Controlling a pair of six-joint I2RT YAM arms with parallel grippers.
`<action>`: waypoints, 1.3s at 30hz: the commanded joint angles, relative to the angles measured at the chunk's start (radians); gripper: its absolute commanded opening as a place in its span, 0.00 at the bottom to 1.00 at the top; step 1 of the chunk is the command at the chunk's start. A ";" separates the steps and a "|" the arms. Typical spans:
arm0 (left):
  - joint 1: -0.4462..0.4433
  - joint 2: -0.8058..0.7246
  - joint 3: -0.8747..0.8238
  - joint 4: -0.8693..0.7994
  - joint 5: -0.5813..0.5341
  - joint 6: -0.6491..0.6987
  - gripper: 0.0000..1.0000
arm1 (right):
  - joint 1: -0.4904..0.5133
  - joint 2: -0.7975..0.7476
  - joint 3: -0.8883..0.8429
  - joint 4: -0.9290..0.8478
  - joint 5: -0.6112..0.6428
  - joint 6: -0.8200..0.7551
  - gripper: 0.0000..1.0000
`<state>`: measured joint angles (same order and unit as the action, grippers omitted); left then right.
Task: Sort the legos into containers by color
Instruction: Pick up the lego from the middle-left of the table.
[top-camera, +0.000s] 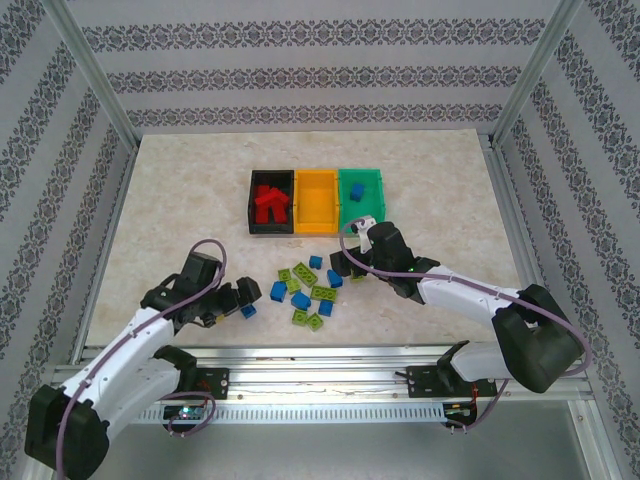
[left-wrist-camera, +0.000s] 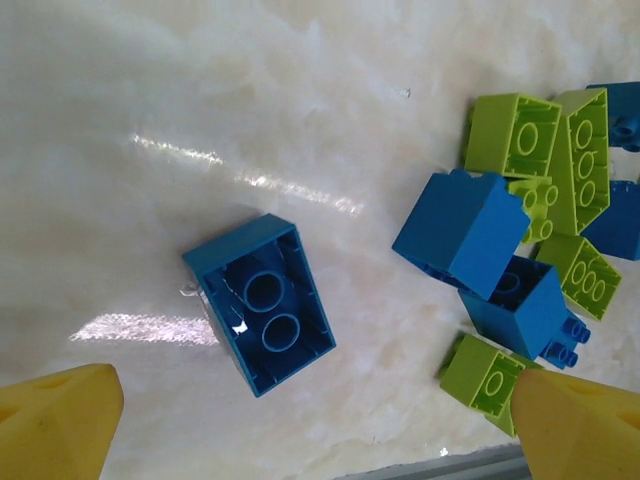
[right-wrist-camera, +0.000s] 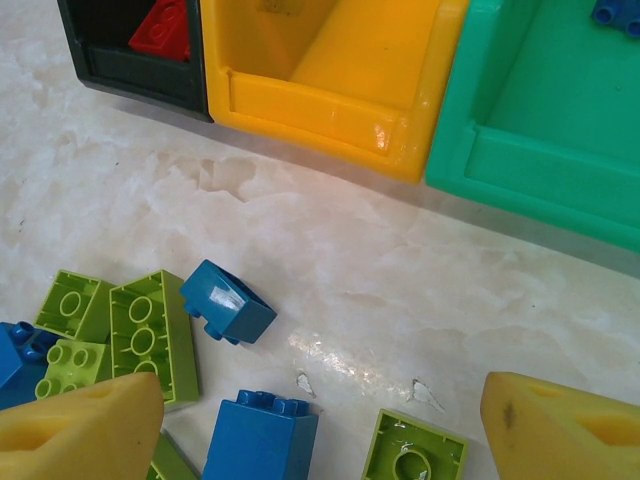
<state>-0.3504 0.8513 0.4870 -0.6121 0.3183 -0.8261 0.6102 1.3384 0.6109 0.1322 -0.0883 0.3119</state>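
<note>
Pale marbled tabletop (top-camera: 180, 200), walled in by patterned paper, lies under both arms. The left claw (left-wrist-camera: 320, 428) hangs spread, its yellow foam fingertips (left-wrist-camera: 60, 420) on either side of a lone blue studded plastic brick (left-wrist-camera: 260, 303). That brick lies hollow side up, apart from the loose pile of blue and lime green bricks (top-camera: 308, 290) to its right. The right claw (right-wrist-camera: 320, 440), also spread and empty, hovers at the pile's far edge over a square lime green brick (right-wrist-camera: 410, 460). Beyond stand three rectangular plastic bins in a touching row: a black bin (top-camera: 271, 229) holding red bricks (top-camera: 270, 203), an empty orange-yellow bin (top-camera: 317, 200), and a green bin (top-camera: 372, 195) with one small blue brick (top-camera: 355, 187). The step in hand seems to be the left pickup. The lone brick sits skewed to the fingers, so the wrist should turn to meet its long flat sides and descend fully before closing, then carry the brick to the green bin.
</note>
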 joint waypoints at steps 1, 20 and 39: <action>-0.041 0.058 0.065 -0.106 -0.106 0.045 0.94 | -0.010 0.006 0.026 0.010 -0.001 0.010 0.83; -0.253 0.444 0.222 -0.103 -0.302 0.080 0.71 | -0.014 -0.011 0.019 0.007 0.006 0.009 0.83; -0.284 0.515 0.232 -0.020 -0.352 0.131 0.28 | -0.032 -0.043 0.004 0.008 -0.002 0.018 0.83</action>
<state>-0.6163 1.3941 0.7174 -0.6590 -0.0124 -0.7136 0.5907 1.3197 0.6125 0.1318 -0.0883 0.3157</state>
